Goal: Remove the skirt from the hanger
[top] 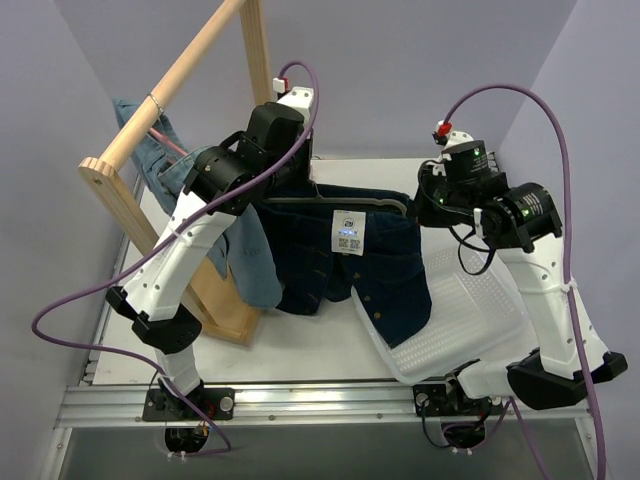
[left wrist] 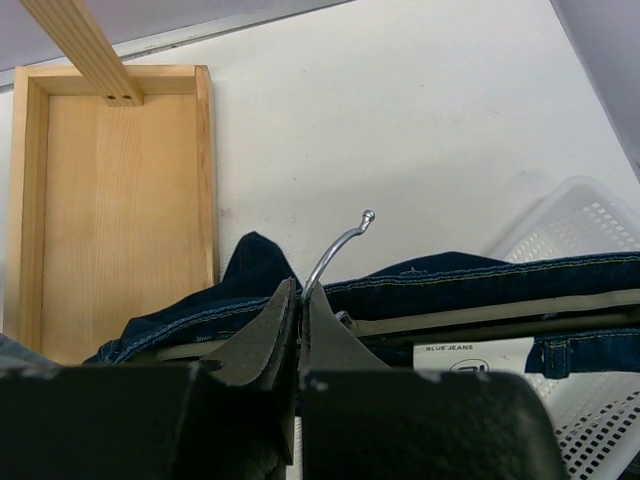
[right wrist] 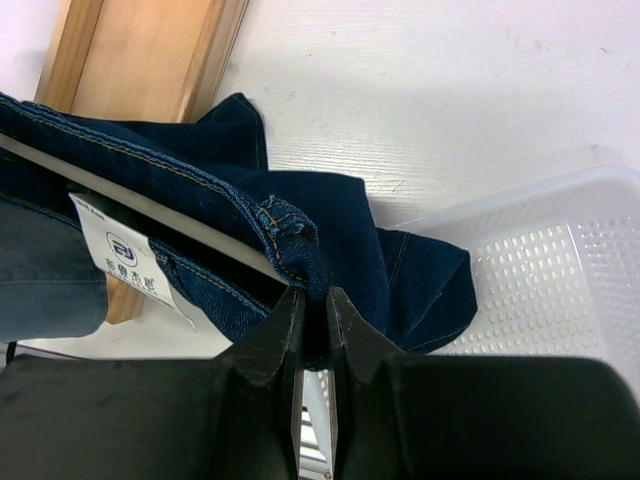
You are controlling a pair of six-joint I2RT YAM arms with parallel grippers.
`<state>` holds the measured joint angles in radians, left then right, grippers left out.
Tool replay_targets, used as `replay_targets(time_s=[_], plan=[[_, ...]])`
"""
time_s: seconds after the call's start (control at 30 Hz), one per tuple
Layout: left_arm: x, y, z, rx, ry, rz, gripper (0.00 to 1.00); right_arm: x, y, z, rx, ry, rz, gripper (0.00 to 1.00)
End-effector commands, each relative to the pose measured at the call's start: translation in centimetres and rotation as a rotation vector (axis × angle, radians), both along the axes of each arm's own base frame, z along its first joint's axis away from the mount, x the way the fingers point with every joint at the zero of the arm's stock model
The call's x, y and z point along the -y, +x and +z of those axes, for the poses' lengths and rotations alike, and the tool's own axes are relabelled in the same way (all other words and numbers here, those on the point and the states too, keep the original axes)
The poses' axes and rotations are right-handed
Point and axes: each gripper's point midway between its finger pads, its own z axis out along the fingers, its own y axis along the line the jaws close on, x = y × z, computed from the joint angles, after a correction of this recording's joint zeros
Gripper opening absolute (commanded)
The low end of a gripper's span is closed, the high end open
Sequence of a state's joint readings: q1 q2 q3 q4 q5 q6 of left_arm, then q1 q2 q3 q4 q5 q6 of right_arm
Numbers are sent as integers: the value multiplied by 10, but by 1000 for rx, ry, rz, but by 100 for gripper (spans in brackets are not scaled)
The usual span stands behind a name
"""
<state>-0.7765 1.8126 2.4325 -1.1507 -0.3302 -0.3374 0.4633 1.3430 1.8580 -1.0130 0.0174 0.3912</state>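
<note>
Denim, dark blue: the skirt (top: 340, 265) hangs from the hanger (top: 340, 203), held up between the two arms above the tabletop (top: 320, 345). Its lower edge drapes onto the rim of a white plastic basket (top: 480, 310) on the right. The left end effector (left wrist: 301, 290) is pinched together on the base of the hanger's metal hook. The right end effector (right wrist: 313, 295) is clamped on the skirt's waistband by a belt loop. A white paper tag (top: 346, 232) dangles at the waist. Paler jeans (top: 165, 160) hang on the wooden rack (top: 170, 85) at left
</note>
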Motion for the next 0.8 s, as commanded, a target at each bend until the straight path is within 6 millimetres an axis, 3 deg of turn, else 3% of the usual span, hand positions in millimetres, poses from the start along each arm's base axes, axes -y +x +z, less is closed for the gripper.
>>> replay_targets(time_s=[0.0, 0.47, 0.63, 0.77], plan=[[-55, 11, 48, 147, 3, 166, 2, 49, -26, -22, -95, -146, -117, 0], [-59, -2, 72, 151, -161, 134, 2, 47, -32, -8, -55, -32, -93, 0], [-60, -1, 76, 135, -237, 131, 2, 30, -31, -5, -45, 57, -45, 0], [-47, -4, 85, 111, -339, 85, 2, 23, -23, -2, -21, 87, -30, 0]])
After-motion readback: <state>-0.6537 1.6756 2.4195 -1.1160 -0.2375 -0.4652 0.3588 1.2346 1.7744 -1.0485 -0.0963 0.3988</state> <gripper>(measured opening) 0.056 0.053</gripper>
